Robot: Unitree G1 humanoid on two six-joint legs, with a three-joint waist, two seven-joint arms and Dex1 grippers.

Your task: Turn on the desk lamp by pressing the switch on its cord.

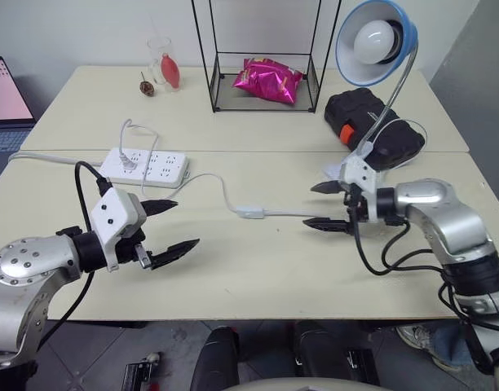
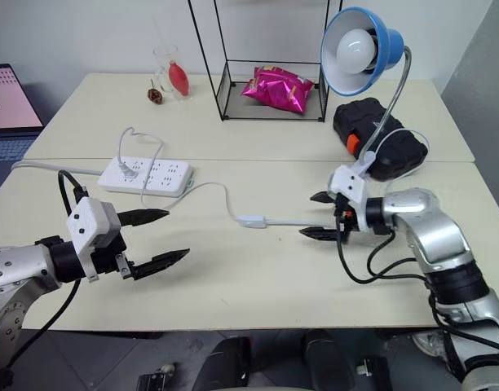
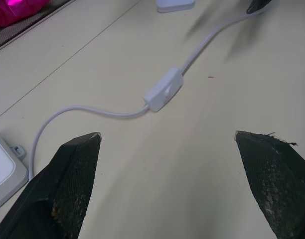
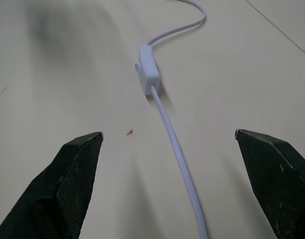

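We see the switch point(image 1: 249, 212) lying mid-worktop point(image 1: 258, 277) on its cord point(image 1: 209, 181); our right gripper point(image 1: 329, 207) hovers wide just beside it, straddling the cord; our left gripper point(image 1: 168, 230) hangs wide, farther off; the desk lamp point(image 1: 373, 41) is unlit.

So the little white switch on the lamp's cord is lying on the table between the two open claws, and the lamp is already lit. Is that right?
Not quite: the desk lamp is still off; the right eye view shows its bulb unlit. The rest holds: the switch lies on the table between the open left gripper and right gripper.
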